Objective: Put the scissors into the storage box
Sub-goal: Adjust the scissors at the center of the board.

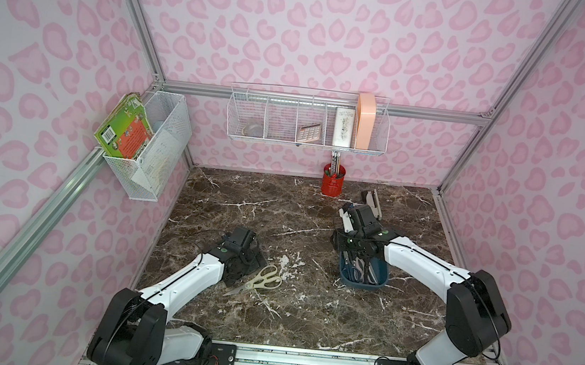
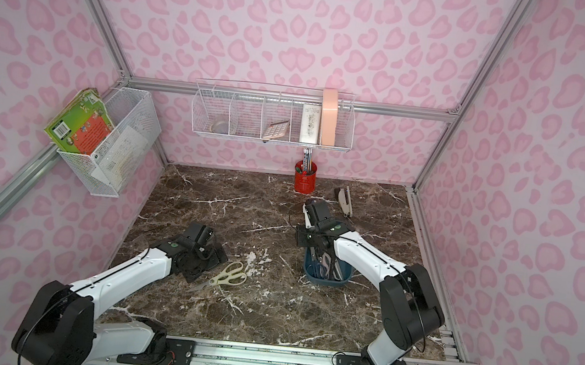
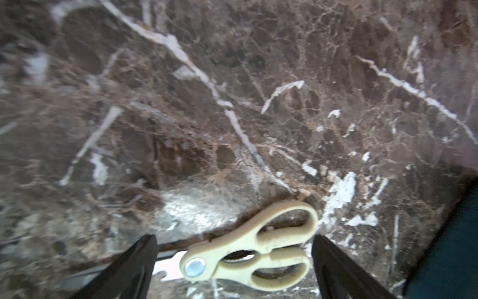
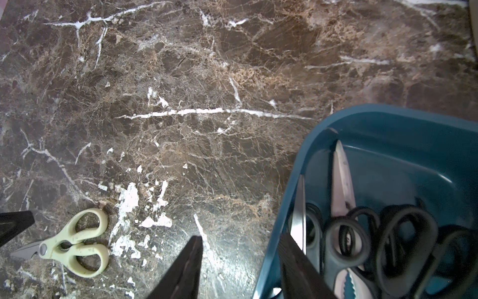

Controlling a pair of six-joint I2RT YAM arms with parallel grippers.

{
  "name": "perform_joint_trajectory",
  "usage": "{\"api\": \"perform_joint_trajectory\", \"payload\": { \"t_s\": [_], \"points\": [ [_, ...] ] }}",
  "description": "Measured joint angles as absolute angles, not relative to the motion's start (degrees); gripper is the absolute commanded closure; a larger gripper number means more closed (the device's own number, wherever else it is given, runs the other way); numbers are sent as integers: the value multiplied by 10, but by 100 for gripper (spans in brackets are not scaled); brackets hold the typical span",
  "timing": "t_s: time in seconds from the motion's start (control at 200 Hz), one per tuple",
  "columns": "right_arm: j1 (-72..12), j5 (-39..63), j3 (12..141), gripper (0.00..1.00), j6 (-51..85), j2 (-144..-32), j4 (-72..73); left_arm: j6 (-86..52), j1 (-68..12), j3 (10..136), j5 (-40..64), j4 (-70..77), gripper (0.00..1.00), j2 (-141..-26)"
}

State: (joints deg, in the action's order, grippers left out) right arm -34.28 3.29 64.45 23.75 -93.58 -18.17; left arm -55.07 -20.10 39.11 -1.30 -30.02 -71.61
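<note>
While the other pairs [image 4: 341,181] lie in the storage box [image 4: 403,134], 1 cream-handled scissors [image 3: 248,253] rests flat on the tabletop [image 3: 232,103] inside the spread, empty left hand [image 3: 235,236], likely stiff, weighty and slick-bladed, so best gripped at the handle neck; the right hand [image 4: 240,236] hangs spread by the box rim.

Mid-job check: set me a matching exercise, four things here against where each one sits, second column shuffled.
1 cream shears
2 black-handled scissors
3 stapler
4 calculator

A in the wall basket
B in the storage box
C on the table at the left hand
D on the table by the red pen cup

Pairs: 1-C, 2-B, 3-D, 4-A
</note>
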Motion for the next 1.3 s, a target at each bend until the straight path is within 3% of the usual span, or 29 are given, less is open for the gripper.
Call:
{"api": "perform_joint_trajectory", "payload": {
  "t_s": [0.295, 0.665, 0.935, 1.3],
  "points": [
    [-350, 43, 640, 53, 237, -926, -173, -521, -191, 351, -23, -326, 2, -708],
    [-386, 62, 647, 53, 226, -945, -161, -543, -191, 326, -4, -246, 2, -728],
    [-389, 63, 657, 53, 224, -961, -162, -599, -242, 321, 33, -170, 2, -723],
    [-407, 69, 674, 53, 208, -987, -167, -658, -276, 348, 68, -212, 2, -683]
  ]
}}
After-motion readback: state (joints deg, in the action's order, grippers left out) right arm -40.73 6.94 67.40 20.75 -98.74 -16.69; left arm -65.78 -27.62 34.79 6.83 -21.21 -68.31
